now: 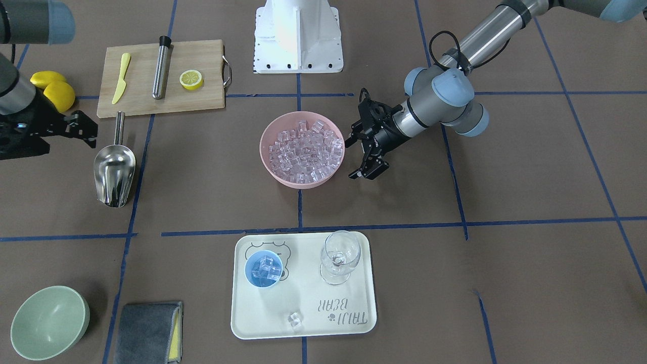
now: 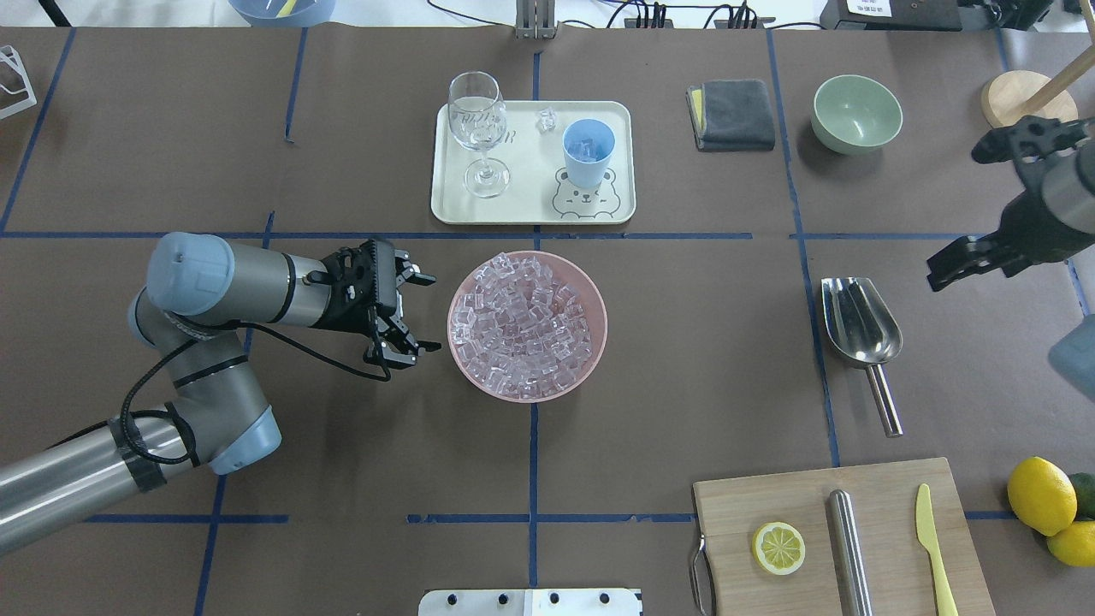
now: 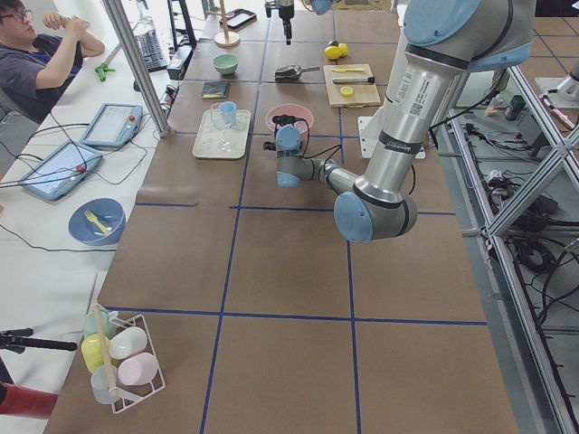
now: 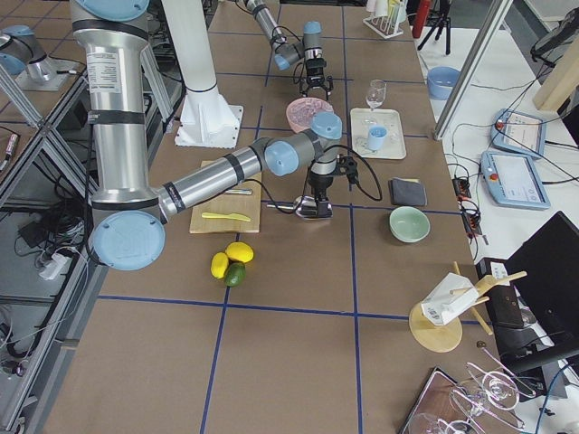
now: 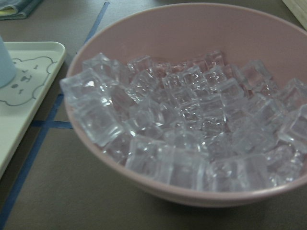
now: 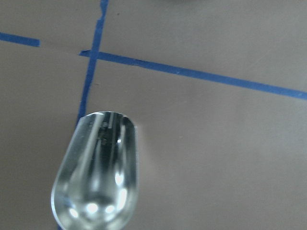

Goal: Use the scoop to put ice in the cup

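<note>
Left tool (image 2: 428, 312): open, fingers spread, holding nothing; low over the surface (image 2: 684, 385).
Right tool (image 2: 958, 214): open wide, holding nothing.
Scoop (image 2: 860, 325): lies flat on the surface near the right tool, on its left-tool side, apart from its fingers.
Ice (image 2: 526, 325): heaped in the pink bowl (image 2: 604, 325), just in front of the left tool's fingertips.
Cup (image 2: 588, 150): upright on the tray (image 2: 522, 180), beyond the bowl, well apart from both tools; a few cubes inside.
Stray cube (image 2: 546, 120): on the tray beside the cup.
</note>
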Robot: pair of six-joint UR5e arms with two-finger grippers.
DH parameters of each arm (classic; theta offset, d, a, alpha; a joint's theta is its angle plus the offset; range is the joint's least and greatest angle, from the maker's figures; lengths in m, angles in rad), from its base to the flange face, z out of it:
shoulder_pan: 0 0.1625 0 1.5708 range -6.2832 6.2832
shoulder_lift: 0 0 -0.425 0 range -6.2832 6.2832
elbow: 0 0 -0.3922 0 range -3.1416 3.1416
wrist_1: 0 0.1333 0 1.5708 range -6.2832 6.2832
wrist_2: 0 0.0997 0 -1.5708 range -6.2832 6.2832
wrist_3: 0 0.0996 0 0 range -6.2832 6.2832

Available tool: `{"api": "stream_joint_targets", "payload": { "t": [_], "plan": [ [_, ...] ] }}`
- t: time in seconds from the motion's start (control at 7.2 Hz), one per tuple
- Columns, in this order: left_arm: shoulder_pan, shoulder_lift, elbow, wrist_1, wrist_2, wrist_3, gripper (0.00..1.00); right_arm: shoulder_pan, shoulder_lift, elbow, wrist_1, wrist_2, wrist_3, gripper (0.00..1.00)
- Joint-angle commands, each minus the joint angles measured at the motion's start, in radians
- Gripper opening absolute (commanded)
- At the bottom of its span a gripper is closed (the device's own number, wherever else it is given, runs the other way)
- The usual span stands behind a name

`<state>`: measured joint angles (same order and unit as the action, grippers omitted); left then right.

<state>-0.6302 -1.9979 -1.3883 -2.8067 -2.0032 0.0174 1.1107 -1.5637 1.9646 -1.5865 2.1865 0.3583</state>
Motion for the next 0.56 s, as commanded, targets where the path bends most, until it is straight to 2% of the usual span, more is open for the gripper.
{"api": "stream_joint_targets", "payload": {
  "t": [0.0, 0.14, 0.28, 0.42],
  "plan": [
    [-0.145, 0.073, -0.014, 0.003, 0.001, 0.01, 1.0, 0.209, -0.079, -0.062, 0.0, 0.037, -0.368, 1.0],
    [-0.21, 0.1, -0.015, 0.059, -0.014, 0.022, 1.0, 0.322, -0.106, -0.114, 0.002, 0.098, -0.539, 1.0],
    [-0.279, 0.1, -0.023, 0.166, -0.07, 0.044, 1.0, 0.401, -0.152, -0.131, 0.003, 0.113, -0.638, 1.0],
    [-0.381, 0.1, -0.032, 0.306, -0.162, 0.045, 1.0, 0.453, -0.207, -0.127, 0.013, 0.114, -0.645, 1.0]
  ]
}}
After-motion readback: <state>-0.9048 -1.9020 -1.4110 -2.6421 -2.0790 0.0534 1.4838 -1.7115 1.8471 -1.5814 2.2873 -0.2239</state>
